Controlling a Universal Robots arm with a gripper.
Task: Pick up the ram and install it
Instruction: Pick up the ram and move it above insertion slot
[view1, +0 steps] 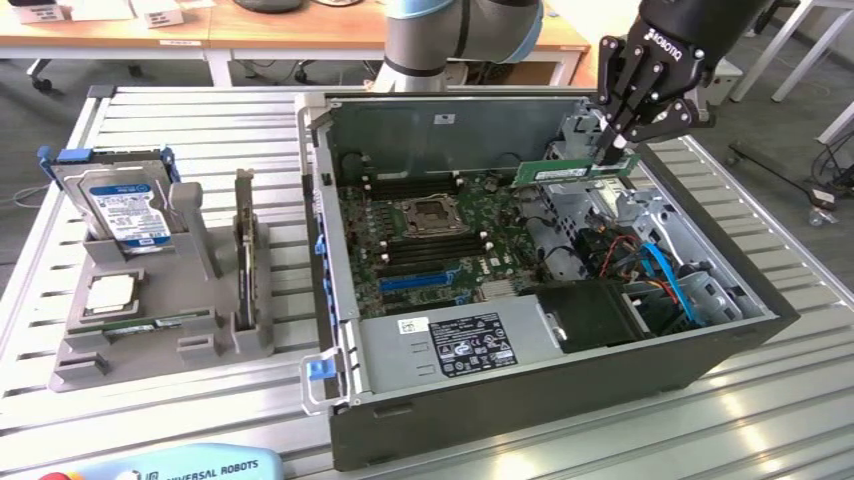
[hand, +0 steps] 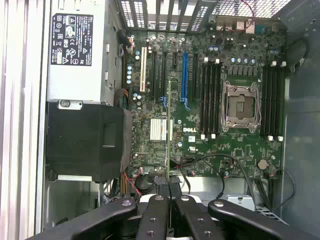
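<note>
The jaws are closed on the ram (view1: 571, 170), pinching it at the end toward the exterior view's right. The green stick hangs level above the open computer case (view1: 561, 400), over about the middle of its width and clear of the motherboard (view1: 441, 250) below. In the wrist view the ram (hand: 169, 125) is seen edge-on, a thin line running out from between the jaws across the board, so its label and chips are hidden there. The black memory slots (hand: 210, 100) flank the empty CPU socket (hand: 241, 106); whether any slot is filled is hard to make out. The grey power supply (view1: 461, 345) and a black shroud (view1: 594, 310) cover the near part of the case, and blue and red cables tangle beside the shroud.

On the slatted bench (view1: 174, 120), toward the exterior view's left, a grey holder (view1: 80, 365) carries an upright hard drive (view1: 127, 210) and a flat silver processor chip (view1: 111, 292). A thin card (view1: 244, 250) stands on edge in the holder; its type cannot be told. The arm (view1: 454, 30) is cut off at the top edge.
</note>
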